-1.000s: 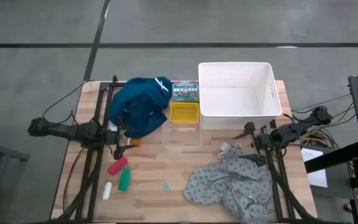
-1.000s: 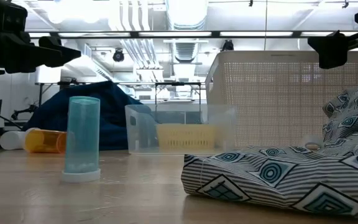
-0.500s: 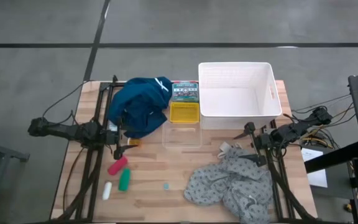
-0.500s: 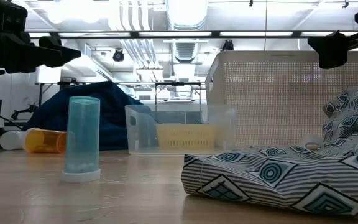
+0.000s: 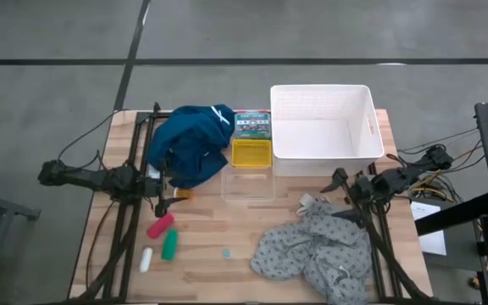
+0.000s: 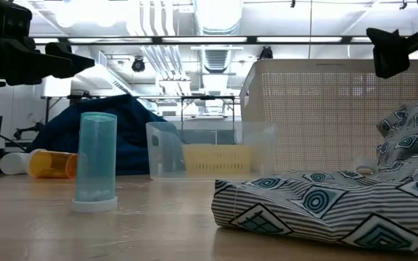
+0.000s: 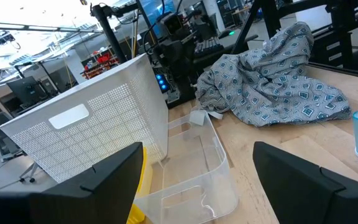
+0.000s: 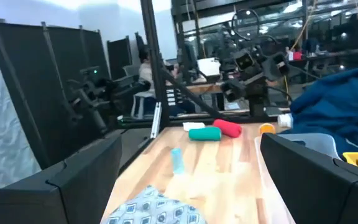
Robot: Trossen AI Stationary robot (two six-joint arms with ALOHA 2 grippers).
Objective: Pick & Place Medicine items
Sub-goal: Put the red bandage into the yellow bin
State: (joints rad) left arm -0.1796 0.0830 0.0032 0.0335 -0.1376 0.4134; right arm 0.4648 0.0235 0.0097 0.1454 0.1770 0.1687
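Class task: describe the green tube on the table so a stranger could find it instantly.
Start at the dark blue cloth on the table's left half and move toward the front edge. Three small tubes cluster there. The green tube lies between the red tube and the white tube, the only green one.

A short red tube [image 5: 160,226] lies flat on the wooden table, tilted a bit. Just beside it lies a short green tube [image 5: 169,245]. A small white tube [image 5: 146,259] lies next to the green one, nearer the table edge. A little orange pill bottle [image 5: 181,194] lies on its side by the blue cloth. A small see-through blue tube with a white base [image 6: 96,162] stands upright, apart from the others.
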